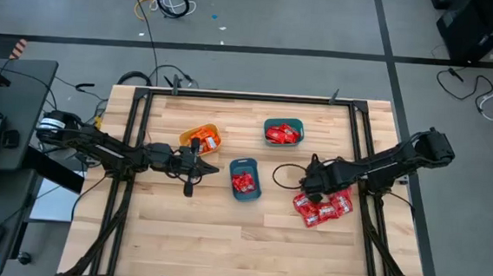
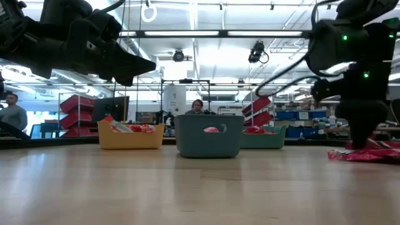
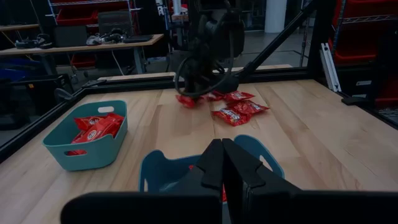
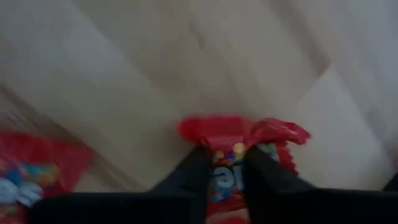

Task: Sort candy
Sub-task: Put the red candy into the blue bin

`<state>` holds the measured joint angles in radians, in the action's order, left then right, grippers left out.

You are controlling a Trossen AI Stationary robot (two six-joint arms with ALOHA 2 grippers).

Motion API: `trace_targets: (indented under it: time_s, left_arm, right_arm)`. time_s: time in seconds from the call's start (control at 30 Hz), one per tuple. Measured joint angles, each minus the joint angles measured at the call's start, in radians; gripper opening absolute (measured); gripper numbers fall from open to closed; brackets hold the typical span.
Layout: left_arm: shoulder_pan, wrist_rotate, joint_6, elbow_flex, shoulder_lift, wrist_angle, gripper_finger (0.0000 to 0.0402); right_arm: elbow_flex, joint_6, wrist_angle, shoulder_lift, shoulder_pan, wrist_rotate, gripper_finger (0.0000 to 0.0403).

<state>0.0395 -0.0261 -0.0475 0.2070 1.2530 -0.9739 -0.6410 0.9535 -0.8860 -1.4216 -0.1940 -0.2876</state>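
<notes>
Candy, crinkled red foil packets (image 1: 322, 208), lies heaped beneath the right gripper (image 1: 311, 188) from above, while its wrist view shows both dark fingers pinched around one packet (image 4: 239, 140); the left gripper (image 1: 194, 161), fingers together, waits well apart.

The table (image 1: 222, 241) is pale wood planks framed in black. 1 yellow bin (image 1: 199, 138) holds orange-and-white candy; 2 teal bins, one central (image 1: 244, 179) and one near the far edge (image 1: 283, 131), hold red candy. Red packets (image 1: 322, 208) with white marks and coloured dots lie near the right edge. Both arms are black.
</notes>
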Motion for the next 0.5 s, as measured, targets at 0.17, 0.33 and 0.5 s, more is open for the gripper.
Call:
trace_targets:
  time_s: [0.17, 0.33, 0.5]
  left_arm:
    - [0.0, 0.0, 0.0, 0.0, 0.0, 0.0, 0.0003]
    - [0.0, -0.006, 0.0, 0.0, 0.0, 0.0, 0.0003]
    - [0.0, -0.006, 0.0, 0.0, 0.0, 0.001, 0.0003]
  right_arm:
    - [-0.063, -0.068, 0.021, 0.0, 0.007, -0.064, 0.0019]
    - [-0.13, -0.229, 0.25, 0.0, 0.014, -0.094, 0.0016]
    - [-0.151, -0.474, 0.669, 0.0, 0.016, -0.086, 0.0004]
